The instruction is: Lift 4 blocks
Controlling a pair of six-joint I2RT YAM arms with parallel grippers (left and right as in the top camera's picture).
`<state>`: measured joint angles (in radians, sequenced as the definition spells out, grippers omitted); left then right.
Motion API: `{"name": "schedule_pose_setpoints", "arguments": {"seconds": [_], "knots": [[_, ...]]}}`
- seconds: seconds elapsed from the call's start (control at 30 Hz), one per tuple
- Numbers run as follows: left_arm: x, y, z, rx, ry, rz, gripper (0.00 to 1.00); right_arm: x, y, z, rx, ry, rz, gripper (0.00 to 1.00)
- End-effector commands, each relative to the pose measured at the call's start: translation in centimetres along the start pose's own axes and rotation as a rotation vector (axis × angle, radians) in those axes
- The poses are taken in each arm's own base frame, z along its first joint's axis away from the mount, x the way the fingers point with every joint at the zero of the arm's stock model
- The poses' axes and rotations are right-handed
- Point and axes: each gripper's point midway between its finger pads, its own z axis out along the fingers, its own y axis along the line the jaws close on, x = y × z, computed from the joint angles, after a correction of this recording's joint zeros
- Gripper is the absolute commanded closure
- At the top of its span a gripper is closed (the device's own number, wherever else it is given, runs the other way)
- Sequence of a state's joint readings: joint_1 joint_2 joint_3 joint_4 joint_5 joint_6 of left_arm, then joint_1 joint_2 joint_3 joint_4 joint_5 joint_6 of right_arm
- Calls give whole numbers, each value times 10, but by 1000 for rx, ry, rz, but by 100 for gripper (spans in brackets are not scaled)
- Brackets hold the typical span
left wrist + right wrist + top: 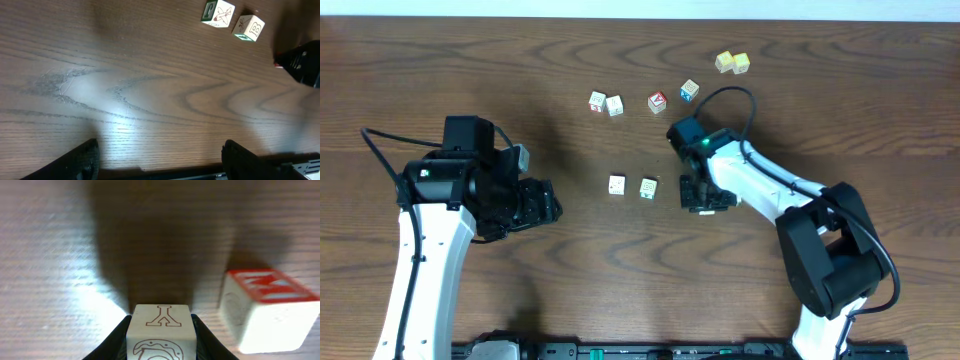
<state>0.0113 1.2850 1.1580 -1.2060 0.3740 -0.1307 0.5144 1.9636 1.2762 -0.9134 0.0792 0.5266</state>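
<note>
The right gripper (160, 331) clenches a small white Y-printed cube (161, 322), just beside a red-topped white cube (270, 312). The left gripper (160, 162) gapes wide over the brown wooden table (150, 90); 2 white picture cubes (617, 185) (649, 188) lie between the arms.

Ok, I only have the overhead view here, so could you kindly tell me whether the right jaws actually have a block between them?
Observer: Yes; the right wrist view shows a white block marked Y pinched between the right jaws.
Operator: Thank you. Is anything close beside it?
Observer: A blurred cube with a red-printed top sits right next to it.
Operator: And the left jaws, please?
Observer: Wide open over the table, nothing between them; two white blocks lie ahead.
</note>
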Motion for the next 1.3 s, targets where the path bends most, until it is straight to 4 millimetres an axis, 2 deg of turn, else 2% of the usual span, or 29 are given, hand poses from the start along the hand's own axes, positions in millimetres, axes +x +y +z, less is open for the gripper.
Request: {"name": "schedule_pose_setpoints", "arguments": {"seconds": [0.0,0.13,0.5,0.67,0.93,1.13,1.27], "knots": [[-4,1,-4,-7,-13,-3,21,-16,-11,-1,-7,-22,67,73],[-4,1,-4,-7,-14,-3,21,-20,-15,-1,-36,-16,97,74],[-4,1,-4,-7,-14,-3,21,-23,-5,-1,-75,-25,90,73],[-4,1,-4,-7,-14,-3,21,-22,-4,-1,-79,-22,88,65],[-4,1,-4,-7,-13,-3,21,-24,-2,-2,-88,-30,41,60],[-4,1,-4,-7,-14,-3,21,-36,2,-17,-98,-56,-7,58],[-4,1,-4,-7,-14,-3,21,-39,3,-27,-99,-59,-13,61]]}}
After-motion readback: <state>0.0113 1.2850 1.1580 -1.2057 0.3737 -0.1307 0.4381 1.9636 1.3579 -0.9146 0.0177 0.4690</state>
